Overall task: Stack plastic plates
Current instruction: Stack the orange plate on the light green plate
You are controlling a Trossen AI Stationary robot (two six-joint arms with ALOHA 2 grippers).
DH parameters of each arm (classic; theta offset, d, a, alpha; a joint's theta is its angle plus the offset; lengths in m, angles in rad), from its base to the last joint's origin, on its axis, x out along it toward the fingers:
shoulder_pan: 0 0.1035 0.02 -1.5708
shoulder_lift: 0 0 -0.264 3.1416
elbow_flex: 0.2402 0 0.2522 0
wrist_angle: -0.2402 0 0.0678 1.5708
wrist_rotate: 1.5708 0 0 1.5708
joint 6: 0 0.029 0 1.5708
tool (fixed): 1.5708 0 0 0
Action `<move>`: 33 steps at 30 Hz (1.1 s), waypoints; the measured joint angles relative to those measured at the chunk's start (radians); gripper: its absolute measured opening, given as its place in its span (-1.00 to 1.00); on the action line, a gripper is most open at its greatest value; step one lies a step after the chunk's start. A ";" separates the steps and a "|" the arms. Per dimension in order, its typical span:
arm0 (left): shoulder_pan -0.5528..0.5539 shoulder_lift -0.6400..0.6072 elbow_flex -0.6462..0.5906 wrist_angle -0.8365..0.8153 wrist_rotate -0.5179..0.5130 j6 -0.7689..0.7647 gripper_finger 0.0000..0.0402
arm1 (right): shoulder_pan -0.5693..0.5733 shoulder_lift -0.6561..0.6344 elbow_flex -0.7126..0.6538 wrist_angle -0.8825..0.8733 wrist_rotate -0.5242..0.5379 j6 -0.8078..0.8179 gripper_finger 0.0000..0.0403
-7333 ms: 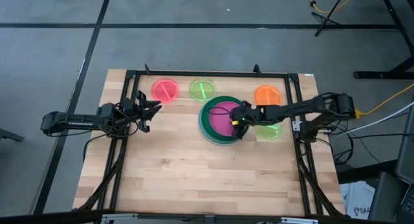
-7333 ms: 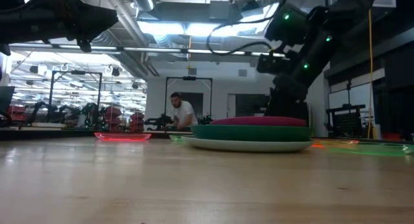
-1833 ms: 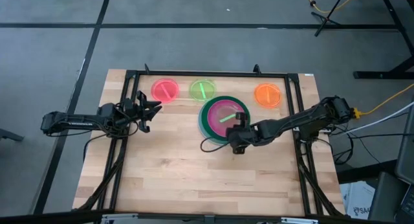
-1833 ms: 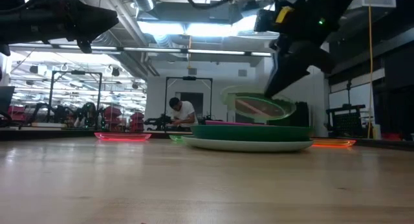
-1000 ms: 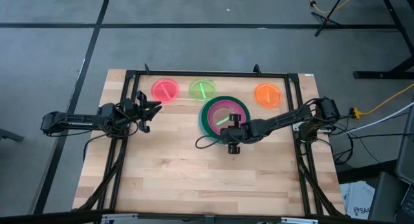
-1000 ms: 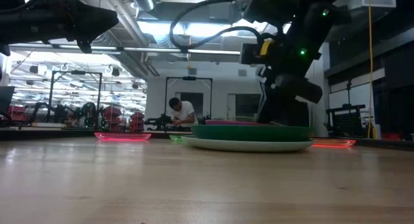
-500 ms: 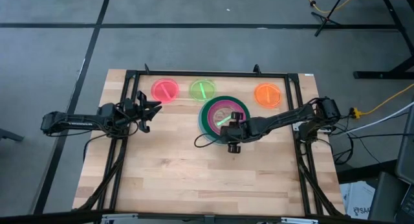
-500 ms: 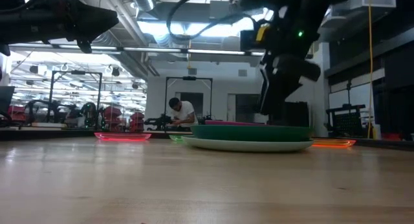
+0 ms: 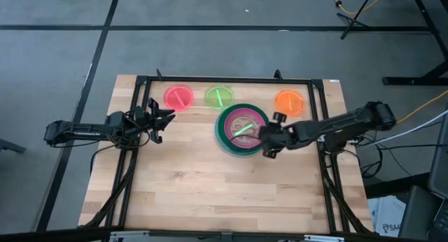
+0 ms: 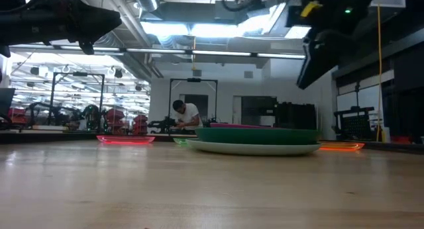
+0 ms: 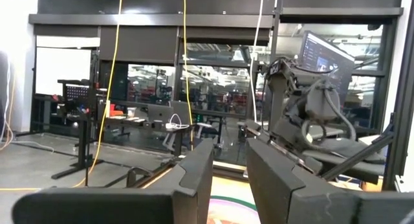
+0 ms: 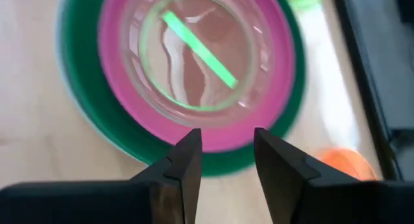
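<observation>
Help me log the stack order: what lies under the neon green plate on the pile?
Under the neon green plate lies the magenta plate, then the dark green plate, with a light blue rim at the bottom. Anything else between them is covered.

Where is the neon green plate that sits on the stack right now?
The neon green plate lies on the magenta plate atop the central stack in the high view, beside the right gripper.
</observation>
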 joint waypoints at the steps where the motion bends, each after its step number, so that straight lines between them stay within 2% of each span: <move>1: 0.000 0.000 0.000 -0.001 0.000 0.000 -0.57 | -0.005 -0.024 -0.019 -0.006 0.013 0.011 -0.34; 7: 0.000 0.000 0.000 -0.001 0.000 0.000 -0.57 | -0.082 -0.135 -0.145 -0.012 0.018 0.068 -0.34; 12: 0.000 0.000 0.000 -0.001 -0.001 0.000 -0.57 | -0.188 -0.180 -0.237 0.005 0.005 0.093 -0.34; 22: 0.000 0.000 0.000 -0.001 -0.006 0.000 -0.57 | -0.413 -0.174 -0.331 0.162 -0.063 0.084 -0.34; 33: 0.000 0.000 0.000 -0.001 -0.015 0.006 -0.57 | -0.597 -0.174 -0.400 0.360 -0.149 0.054 -0.34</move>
